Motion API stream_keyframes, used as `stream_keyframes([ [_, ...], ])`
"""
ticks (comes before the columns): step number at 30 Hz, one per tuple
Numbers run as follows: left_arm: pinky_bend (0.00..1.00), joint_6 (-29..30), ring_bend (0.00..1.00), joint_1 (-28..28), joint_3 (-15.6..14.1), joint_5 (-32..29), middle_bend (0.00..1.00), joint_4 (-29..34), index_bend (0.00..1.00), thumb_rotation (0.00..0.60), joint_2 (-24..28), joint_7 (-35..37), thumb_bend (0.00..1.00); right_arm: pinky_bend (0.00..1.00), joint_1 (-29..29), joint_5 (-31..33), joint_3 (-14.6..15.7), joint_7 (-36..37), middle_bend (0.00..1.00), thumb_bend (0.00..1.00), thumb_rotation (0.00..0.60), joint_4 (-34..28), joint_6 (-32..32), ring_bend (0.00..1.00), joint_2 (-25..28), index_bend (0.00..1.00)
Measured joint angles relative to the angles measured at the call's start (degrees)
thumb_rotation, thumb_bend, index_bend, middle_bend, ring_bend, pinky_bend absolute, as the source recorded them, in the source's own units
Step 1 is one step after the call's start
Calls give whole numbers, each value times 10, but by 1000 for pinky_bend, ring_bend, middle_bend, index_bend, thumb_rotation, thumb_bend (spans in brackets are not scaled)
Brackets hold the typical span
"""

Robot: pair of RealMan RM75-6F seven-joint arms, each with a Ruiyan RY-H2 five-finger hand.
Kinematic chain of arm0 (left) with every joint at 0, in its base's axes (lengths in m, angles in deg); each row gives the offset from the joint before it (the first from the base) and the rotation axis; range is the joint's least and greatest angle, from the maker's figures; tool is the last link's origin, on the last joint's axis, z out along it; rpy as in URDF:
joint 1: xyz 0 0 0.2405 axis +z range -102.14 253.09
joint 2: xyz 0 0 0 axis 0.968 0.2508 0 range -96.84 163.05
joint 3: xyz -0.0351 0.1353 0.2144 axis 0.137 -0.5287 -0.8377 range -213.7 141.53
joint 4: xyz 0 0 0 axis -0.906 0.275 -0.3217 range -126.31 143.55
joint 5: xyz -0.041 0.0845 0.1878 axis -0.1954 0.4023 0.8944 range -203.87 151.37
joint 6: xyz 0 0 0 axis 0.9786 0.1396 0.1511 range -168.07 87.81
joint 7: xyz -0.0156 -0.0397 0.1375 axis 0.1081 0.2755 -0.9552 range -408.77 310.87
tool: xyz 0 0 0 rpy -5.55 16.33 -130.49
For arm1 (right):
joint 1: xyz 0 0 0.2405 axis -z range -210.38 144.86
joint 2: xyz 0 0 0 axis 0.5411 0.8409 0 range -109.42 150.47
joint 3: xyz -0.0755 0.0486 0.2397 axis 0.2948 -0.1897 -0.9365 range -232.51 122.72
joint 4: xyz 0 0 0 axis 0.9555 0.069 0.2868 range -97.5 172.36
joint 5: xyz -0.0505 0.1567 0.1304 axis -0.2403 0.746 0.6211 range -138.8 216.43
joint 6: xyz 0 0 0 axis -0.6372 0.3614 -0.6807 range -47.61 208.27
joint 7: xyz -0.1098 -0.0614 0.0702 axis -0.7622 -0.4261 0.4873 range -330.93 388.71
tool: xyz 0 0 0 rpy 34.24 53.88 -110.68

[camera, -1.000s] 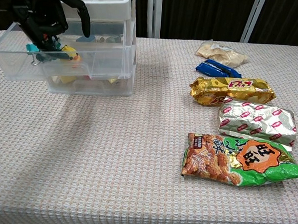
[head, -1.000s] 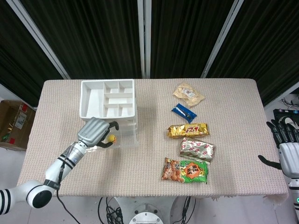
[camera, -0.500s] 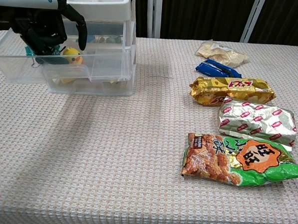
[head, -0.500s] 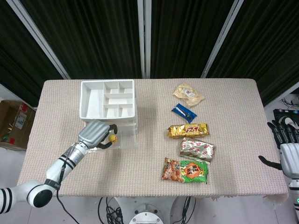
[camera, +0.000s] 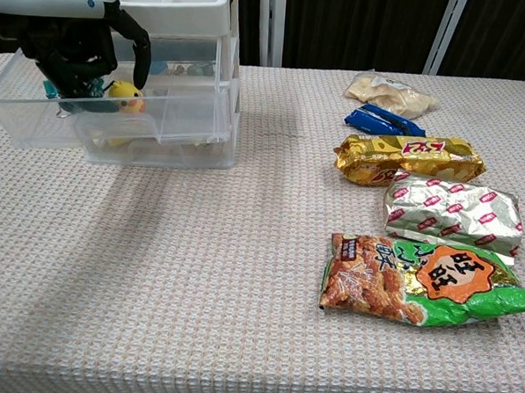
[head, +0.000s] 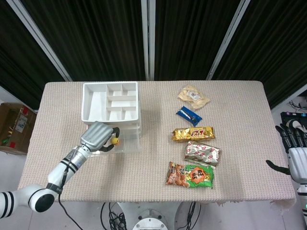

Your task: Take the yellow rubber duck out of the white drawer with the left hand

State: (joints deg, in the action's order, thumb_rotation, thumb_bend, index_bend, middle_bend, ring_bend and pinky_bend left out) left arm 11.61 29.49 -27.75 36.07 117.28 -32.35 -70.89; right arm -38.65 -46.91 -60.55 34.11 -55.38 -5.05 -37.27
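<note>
The yellow rubber duck [head: 115,141] [camera: 125,95] is inside the pulled-out clear drawer [camera: 38,119] of the white drawer unit [head: 111,103] at the table's left. My left hand [head: 97,135] [camera: 72,50] reaches down into that drawer, and its curled dark fingers close on the duck from the left. Small teal items lie in the drawer beside the duck, partly hidden by the hand. Off the table's right edge, my right hand [head: 295,153] hangs with its fingers spread and nothing in it.
A column of snack packs lies right of centre: a beige pouch [head: 194,96], a blue pack [head: 188,115], a gold pack [head: 193,133], a silver pack [head: 202,153] and a green bag [head: 190,174]. A cardboard box [head: 14,125] stands on the floor at left.
The left hand's fingers have closed in around the duck, and the duck has turned upright and risen slightly within the drawer. The right hand has not moved.
</note>
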Motion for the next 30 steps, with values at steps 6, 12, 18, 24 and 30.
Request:
stream_keyframes([
  [6,1000,34,966,14,3,30,882,22,514,600,18,13,367,15,-3,-2,-2,3,48,16,600,3,2,0,-1,0],
  [12,1000,84,965,41,-3,106,882,42,515,600,32,28,365,15,-6,-5,-2,6,48,17,600,6,4,0,-2,0],
  [18,1000,114,962,56,-29,243,875,35,495,600,18,40,358,16,-5,-7,-1,6,48,17,600,6,1,0,-4,0],
  [24,1000,126,962,48,-56,383,870,-18,482,600,-38,53,361,16,3,-8,2,4,48,16,600,3,-8,0,-2,0],
  [30,1000,108,962,25,-74,442,870,-100,474,600,-104,39,352,16,8,-8,5,4,48,16,600,2,-13,0,-1,0],
])
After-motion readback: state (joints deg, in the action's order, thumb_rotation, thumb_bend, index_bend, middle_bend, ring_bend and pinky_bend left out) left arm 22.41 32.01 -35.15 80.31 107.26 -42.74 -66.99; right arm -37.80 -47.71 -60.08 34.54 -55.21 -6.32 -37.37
